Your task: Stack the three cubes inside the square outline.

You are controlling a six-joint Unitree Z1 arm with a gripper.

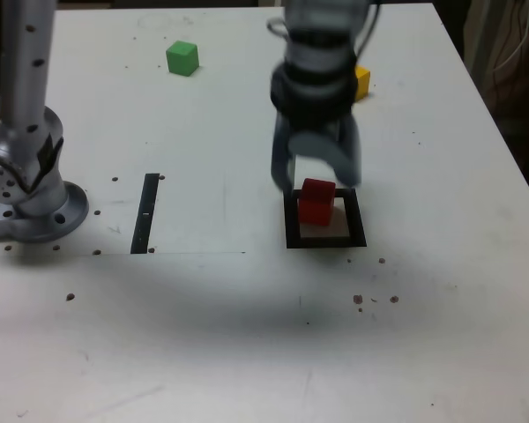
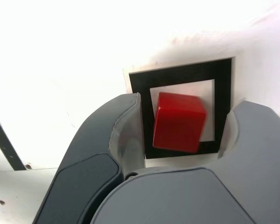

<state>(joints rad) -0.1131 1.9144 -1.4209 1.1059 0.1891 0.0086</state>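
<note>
The red cube (image 1: pixel 316 201) (image 2: pixel 178 122) rests on the table inside the square outline (image 1: pixel 326 241) (image 2: pixel 182 74), turned slightly askew to the frame and overlapping its black border. My gripper (image 1: pixel 316 179) (image 2: pixel 186 105) is open above the cube, with a gap showing at both sides in the wrist view. The green cube (image 1: pixel 182 58) sits alone at the far end of the table toward the exterior view's left. The yellow cube (image 1: pixel 361 81) lies at the far end toward the exterior view's right, partly hidden behind my arm.
My arm's round base (image 1: pixel 35 207) stands at the exterior view's left edge. A thin black strip (image 1: pixel 146 213) (image 2: pixel 4 144) lies flat between the base and the outline. The white table's edge runs down the exterior view's right side.
</note>
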